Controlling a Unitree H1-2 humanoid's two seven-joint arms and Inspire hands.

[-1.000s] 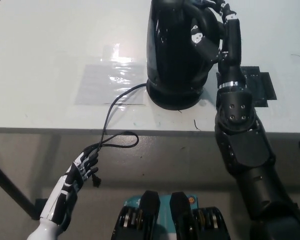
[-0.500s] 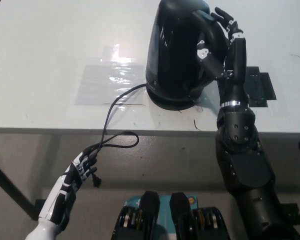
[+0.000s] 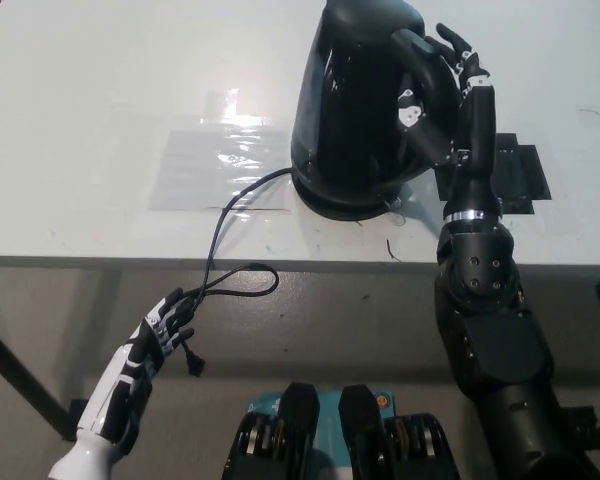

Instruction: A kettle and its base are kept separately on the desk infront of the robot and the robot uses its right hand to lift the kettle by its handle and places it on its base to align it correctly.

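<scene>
Showing one black kettle seated on one round black base, with the kettle's lower rim meeting the base all around as far as can be seen. One handle arcs down the kettle's right side. One black right hand stands at that handle, its fingers pointing away from the robot; they and the thumb are bent around the handle and hold it. The black forearm rises from the lower right across the bench edge. One white left hand rests low at the left, below the bench edge and well apart from the kettle, fingers loosely apart and holding up a black cord. This thin black cord runs from the base across the bench, drops over the front edge, loops, and reaches the left hand's fingers, its plug hanging below them. One dark flat mat lies on the bench behind the right wrist. One clear taped patch gleams left of the base. The bench is white and glossy, with a few small marks near its front edge. Below it, a grey floor is visible.
</scene>
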